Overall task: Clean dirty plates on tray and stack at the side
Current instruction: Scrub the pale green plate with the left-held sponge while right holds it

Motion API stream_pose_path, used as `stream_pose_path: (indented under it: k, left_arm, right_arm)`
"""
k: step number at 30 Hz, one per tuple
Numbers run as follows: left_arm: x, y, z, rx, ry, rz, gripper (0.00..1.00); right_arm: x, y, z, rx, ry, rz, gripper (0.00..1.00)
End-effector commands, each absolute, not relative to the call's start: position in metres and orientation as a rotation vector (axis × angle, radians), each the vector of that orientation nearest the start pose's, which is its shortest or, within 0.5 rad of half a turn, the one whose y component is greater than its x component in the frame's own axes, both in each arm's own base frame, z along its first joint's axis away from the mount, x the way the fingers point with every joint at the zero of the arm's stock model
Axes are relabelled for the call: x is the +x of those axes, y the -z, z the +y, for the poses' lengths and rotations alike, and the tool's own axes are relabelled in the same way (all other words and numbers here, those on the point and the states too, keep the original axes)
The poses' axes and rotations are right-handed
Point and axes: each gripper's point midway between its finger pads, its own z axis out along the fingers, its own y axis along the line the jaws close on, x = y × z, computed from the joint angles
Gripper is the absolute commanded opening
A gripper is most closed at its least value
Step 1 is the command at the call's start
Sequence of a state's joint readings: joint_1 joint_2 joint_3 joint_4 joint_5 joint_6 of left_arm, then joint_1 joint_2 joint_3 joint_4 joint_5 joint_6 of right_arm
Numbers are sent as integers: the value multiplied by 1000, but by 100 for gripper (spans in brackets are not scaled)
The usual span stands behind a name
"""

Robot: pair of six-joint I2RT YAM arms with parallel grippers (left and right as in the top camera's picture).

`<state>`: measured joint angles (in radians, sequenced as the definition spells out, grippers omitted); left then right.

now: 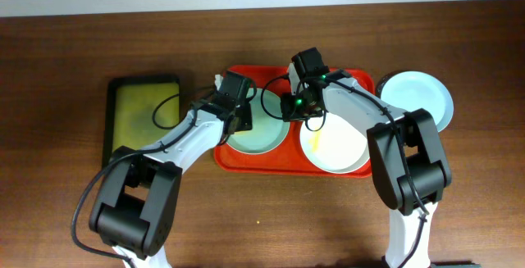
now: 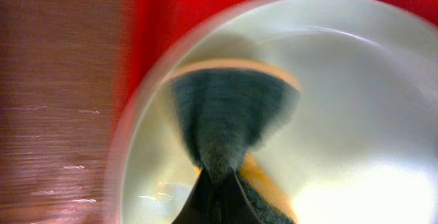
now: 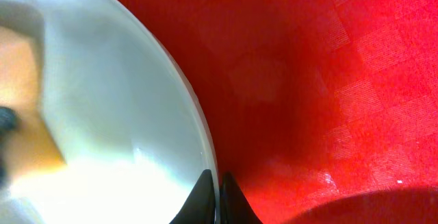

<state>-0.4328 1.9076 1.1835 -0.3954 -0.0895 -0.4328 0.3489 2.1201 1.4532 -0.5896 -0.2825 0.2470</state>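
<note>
You're mid-scrub on the mint plate [image 1: 264,137], which sits in the 9 o'clock half of the tray [image 1: 275,163]. L gripper [image 2: 217,198] is clamped tight on the sponge [image 2: 229,114], dark scour side up in the plate's well. R gripper [image 3: 216,198] is nearly closed, w/ the plate rim running straight into the thin gap btw its fingers. That looks like a pinch at the plate's 3 o'clock edge, bracing it.

To do it well, press flat and work small circles from centre out to the rim. Don't shove toward 9 o'clock or the plate will prob ride up the tray wall; let R take the push. Left wrist view is blurred, so I can't tell what smears remain.

The white plate [image 1: 340,149], at the tray's 3 o'clock, has a yellow smear [image 1: 321,145]; prob next. The third plate [image 1: 418,96], pale blue, lies off the tray at 2 o'clock on the wood table [image 1: 66,178], which I'd guess is the stack spot. The black-rimmed tray [image 1: 135,120] sits at 9 o'clock, apart from the red one. The tray floor looks like slick textured plastic, so expect sliding.
</note>
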Motion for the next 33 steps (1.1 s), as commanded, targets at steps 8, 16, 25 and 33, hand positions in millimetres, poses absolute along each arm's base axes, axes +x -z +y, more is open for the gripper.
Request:
stream_pose_path:
  k: [8, 16, 25, 33]
  left_arm:
    - [368, -9, -195, 109, 183, 2793, 0]
    - [390, -34, -106, -9, -517, 2581, 0]
    - [409, -37, -163, 3, -34, 2630, 0]
    - [412, -6, -156, -24, -26, 2688, 0]
  right_arm:
    - [413, 12, 193, -187, -456, 2917, 4]
    - [412, 12, 193, -186, -455, 2921, 4]
    - [413, 12, 193, -187, -456, 2917, 4]
    - [412, 12, 193, -187, -454, 2921, 4]
